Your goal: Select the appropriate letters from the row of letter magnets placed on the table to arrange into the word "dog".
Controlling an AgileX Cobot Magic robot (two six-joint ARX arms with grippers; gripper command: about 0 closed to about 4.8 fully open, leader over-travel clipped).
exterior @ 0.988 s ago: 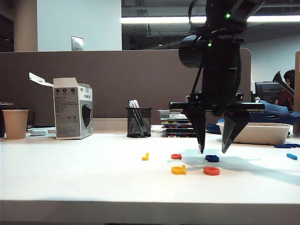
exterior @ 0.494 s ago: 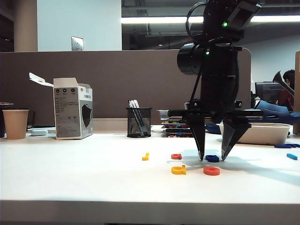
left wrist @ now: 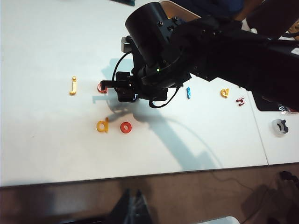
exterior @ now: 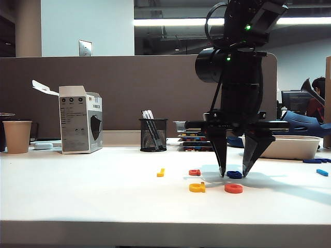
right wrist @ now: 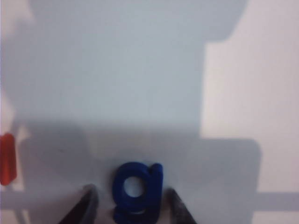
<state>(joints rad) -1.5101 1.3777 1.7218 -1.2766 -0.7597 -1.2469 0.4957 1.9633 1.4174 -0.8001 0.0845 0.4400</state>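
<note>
The dark blue "g" [exterior: 234, 174] lies flat on the white table [exterior: 77, 191], between the two fingers of my right gripper [exterior: 234, 175]. The gripper points straight down, tips at the table. In the right wrist view the "g" [right wrist: 138, 191] shows a thin gap to each finger, so my right gripper [right wrist: 129, 191] is open around it. In front of it lie the yellow "d" [exterior: 197, 187] and the red "o" [exterior: 233, 188], side by side. My left gripper [left wrist: 135, 200] hangs off the table's edge, shut and empty, looking down on the "d" [left wrist: 102, 125] and "o" [left wrist: 126, 127].
A thin yellow letter [exterior: 161, 172] and a small red letter [exterior: 194, 172] lie left of the "g". More letters [exterior: 322, 172] lie at the far right. A mesh pen cup [exterior: 153, 134], a carton [exterior: 80, 120], a paper cup [exterior: 17, 136] and a white tray [exterior: 289, 146] line the back.
My right gripper has sunk to the table around the blue "g", and its fingers have drawn a little closer together. The letters have not moved.
</note>
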